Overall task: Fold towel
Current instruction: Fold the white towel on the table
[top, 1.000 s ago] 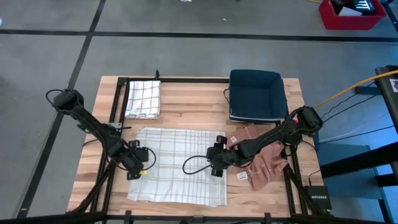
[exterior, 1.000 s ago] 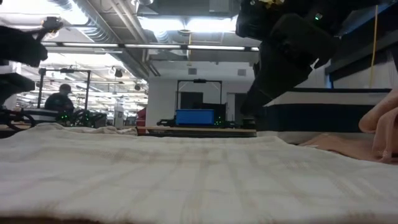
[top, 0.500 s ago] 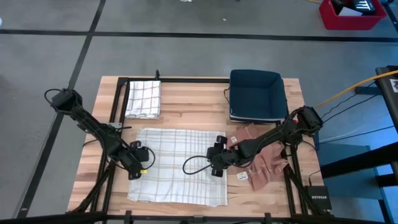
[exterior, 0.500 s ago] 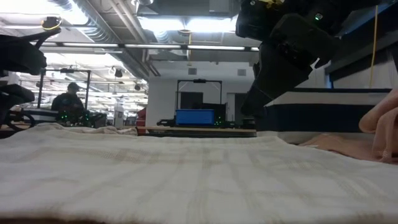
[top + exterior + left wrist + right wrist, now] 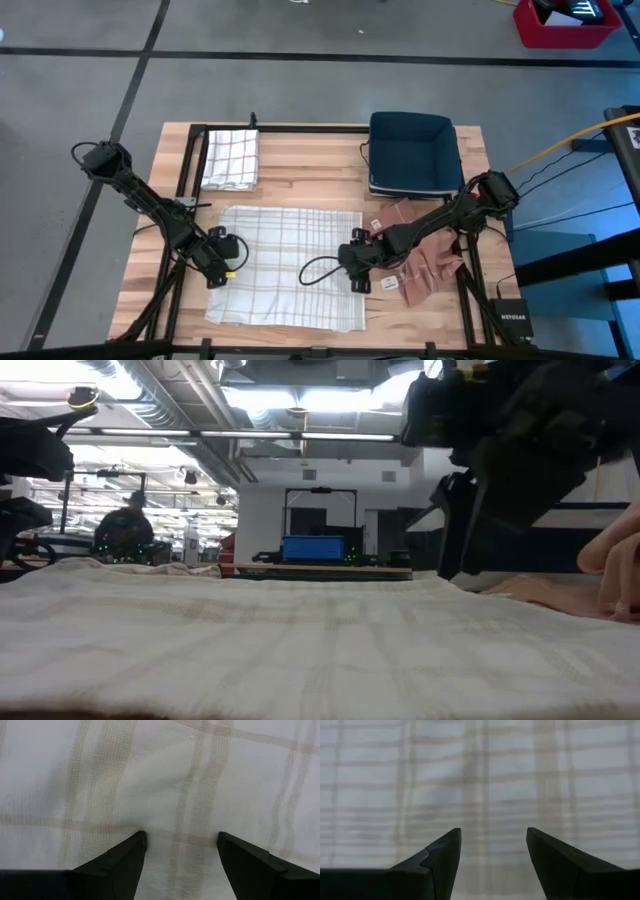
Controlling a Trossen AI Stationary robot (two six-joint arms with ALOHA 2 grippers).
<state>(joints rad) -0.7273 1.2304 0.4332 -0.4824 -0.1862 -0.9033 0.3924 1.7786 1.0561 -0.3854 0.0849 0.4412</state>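
- High view: I see the checked towel point(image 5: 285, 265) lying spread flat on the wooden table point(image 5: 310, 160), near the front edge, with no fold in it yet as far as I can judge. My left gripper point(image 5: 222, 268) sits over the towel's left edge, and my right gripper point(image 5: 355, 268) is at its right edge, beside a heap of pink cloth point(image 5: 425, 258). A second checked towel, already folded point(image 5: 230, 158), lies at the back left, and a dark blue bin point(image 5: 410, 152) stands at the back right. So one piece looks done, and this one is all still to do.
- Low view: The towel point(image 5: 250, 650) fills the foreground as a flat sheet, no edge lifted. The right arm's dark bulk hangs above its far right side; the pink cloth point(image 5: 600, 585) shows at the right margin.
- Left wrist view: My left fingers point(image 5: 120, 862) stand apart, tips down close to the weave, with nothing pinched between them. The towel point(image 5: 165, 780) is flat beneath.
- Right wrist view: My right fingers point(image 5: 442, 855) are likewise spread, over the towel point(image 5: 485, 780), holding nothing.
- My reading: I am at the very start of this fold; both corners must be gripped, then the cloth lifted and laid over itself.
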